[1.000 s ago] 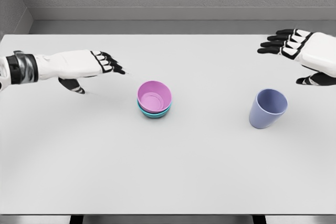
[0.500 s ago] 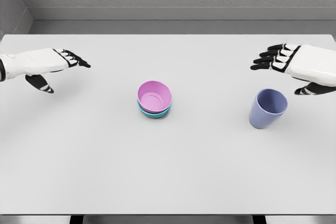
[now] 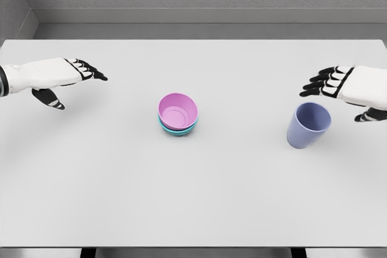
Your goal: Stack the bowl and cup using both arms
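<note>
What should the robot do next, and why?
Probably lower the right robot hand and close it around the cup: it hovers open just above and behind it, touching nothing, while the pink bowl already sits in the teal bowl.

Two stacked bowls (image 3: 178, 113), one cup (image 3: 308, 125), two robot hands (image 3: 57, 75).

Pink bowl (image 3: 178, 110) over teal bowl (image 3: 178, 130), lavender-blue cup (image 3: 308, 125), plain white table (image 3: 193, 197).

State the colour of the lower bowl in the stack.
Teal; the lower bowl shows under the pink bowl in the head view.
</note>
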`<state>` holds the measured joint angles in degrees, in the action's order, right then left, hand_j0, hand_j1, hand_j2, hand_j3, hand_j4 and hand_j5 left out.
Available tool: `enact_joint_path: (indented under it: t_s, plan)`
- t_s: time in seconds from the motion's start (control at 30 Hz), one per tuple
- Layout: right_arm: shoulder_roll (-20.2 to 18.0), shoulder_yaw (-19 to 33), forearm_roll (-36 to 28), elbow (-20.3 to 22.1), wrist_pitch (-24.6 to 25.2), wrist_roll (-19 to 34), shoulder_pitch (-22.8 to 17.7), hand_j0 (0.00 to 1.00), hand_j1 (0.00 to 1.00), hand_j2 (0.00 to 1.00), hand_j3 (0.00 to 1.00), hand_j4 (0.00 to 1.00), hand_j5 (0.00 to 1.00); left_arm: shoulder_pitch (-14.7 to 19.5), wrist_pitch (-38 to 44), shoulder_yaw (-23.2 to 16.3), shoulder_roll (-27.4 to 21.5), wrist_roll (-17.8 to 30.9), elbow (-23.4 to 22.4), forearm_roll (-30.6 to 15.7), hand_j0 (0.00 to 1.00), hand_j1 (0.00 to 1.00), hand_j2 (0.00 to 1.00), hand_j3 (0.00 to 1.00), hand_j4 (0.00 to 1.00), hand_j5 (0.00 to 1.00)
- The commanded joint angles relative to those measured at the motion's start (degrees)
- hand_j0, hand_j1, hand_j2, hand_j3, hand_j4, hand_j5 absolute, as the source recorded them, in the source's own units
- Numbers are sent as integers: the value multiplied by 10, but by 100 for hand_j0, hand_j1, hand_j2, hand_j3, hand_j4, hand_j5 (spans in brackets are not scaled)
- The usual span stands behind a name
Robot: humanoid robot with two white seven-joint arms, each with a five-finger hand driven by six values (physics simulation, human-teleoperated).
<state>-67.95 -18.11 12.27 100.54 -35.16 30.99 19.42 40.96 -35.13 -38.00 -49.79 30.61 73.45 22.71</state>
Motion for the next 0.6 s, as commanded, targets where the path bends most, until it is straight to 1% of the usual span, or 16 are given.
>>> enact_joint_path:
  t_s: [0.0,0.1,0.2,0.23,0.27,0.3,0.33,0.53,0.57]
  plan:
    - [-2,-1,-3,0,2,0,-3,100,100,100,100,100,100,0,1,1,-1,0,0,-3,100,100,100,100,100,100]
    - [1,-11,-4,-1,2,0,-4,100,100,100,100,100,100,0,1,0,-1,0,0,-3,100,100,100,100,100,100]
    - [4,-17,-3,-3,2,0,11,100,100,100,100,100,100,0,1,0,-3,0,0,-3,100,100,100,100,100,100]
    - [6,-33,-2,-4,26,0,25,100,100,100,100,100,100,0,1,0,-4,0,0,-3,100,100,100,100,100,100]
    - [12,-64,0,-10,45,0,48,100,100,100,100,100,100,0,1,0,-4,0,0,-3,100,100,100,100,100,100]
    - [22,-110,1,-25,47,1,89,100,100,100,100,100,100,0,1,0,-7,0,0,-3,100,100,100,100,100,100]
    - [30,-134,1,-34,47,1,110,100,100,100,100,100,100,0,1,1,-7,0,-1,-2,100,100,100,100,100,100]
    - [31,-141,1,-31,41,3,114,100,100,100,100,100,100,0,1,0,-8,0,0,-3,100,100,100,100,100,100]
    - [31,-142,1,-31,40,24,114,100,100,100,100,100,100,0,1,0,-8,0,0,-2,100,100,100,100,100,100]
